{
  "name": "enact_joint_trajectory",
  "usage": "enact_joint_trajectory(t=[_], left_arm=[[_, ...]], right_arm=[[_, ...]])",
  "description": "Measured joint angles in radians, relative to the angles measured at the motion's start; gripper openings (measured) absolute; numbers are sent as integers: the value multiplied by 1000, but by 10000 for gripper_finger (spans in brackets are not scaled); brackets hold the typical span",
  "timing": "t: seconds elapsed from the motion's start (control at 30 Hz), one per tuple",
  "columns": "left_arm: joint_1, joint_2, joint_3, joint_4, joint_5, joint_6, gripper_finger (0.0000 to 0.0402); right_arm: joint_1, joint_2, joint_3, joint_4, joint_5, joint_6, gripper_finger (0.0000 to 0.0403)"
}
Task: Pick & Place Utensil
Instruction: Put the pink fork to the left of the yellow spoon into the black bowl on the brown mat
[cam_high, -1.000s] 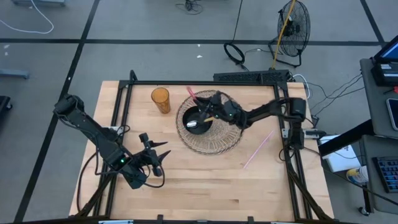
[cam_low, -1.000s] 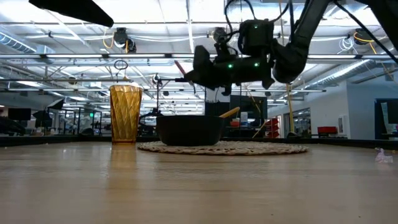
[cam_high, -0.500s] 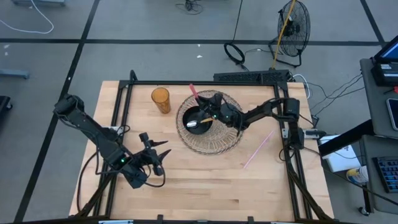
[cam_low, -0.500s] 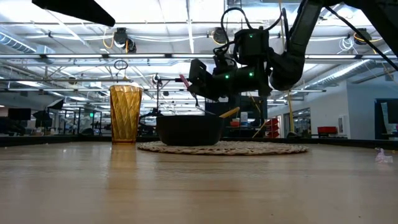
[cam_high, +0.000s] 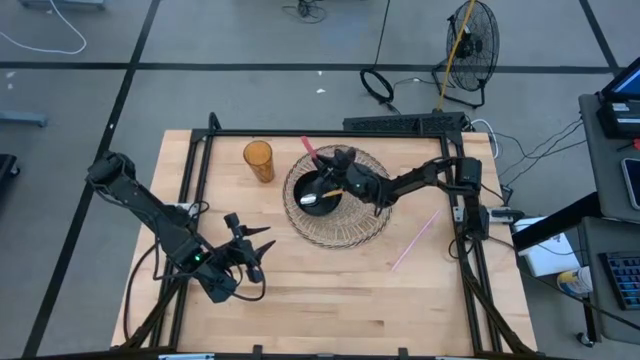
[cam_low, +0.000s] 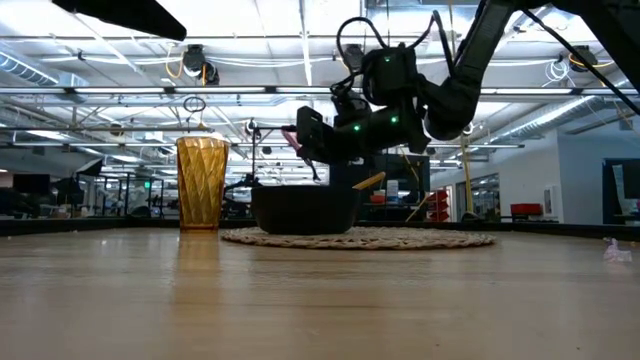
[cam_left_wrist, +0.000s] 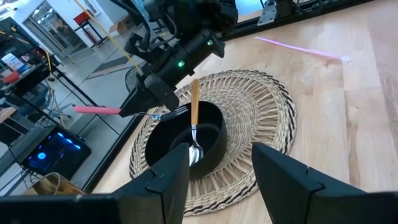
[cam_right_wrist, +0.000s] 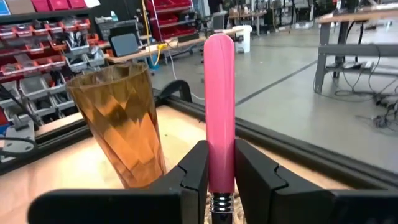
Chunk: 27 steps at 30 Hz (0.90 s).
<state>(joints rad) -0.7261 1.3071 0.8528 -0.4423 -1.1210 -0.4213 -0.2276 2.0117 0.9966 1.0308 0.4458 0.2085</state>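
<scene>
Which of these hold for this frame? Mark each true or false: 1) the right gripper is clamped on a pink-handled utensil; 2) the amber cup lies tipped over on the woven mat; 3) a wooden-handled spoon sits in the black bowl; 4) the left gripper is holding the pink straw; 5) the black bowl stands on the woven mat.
1) True. The right gripper is shut on the pink-handled utensil, held above the black bowl.
2) False. The amber cup stands upright on the bare table, beside the woven mat.
3) True. The wooden-handled spoon rests in the bowl.
4) False. The left gripper is open and empty; the pink straw lies on the table, on the right arm's side.
5) True.
</scene>
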Motion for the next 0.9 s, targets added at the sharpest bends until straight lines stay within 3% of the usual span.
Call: enact_joint_trajectory(t=[0.6,0.9], left_arm=[[0,0,0,7,0,1,182],[0,0,0,8,0,1,182]], right_arm=[[-2,0,44,-158,-110,14,55],[-2,0,45,-68,-110,-16,55]])
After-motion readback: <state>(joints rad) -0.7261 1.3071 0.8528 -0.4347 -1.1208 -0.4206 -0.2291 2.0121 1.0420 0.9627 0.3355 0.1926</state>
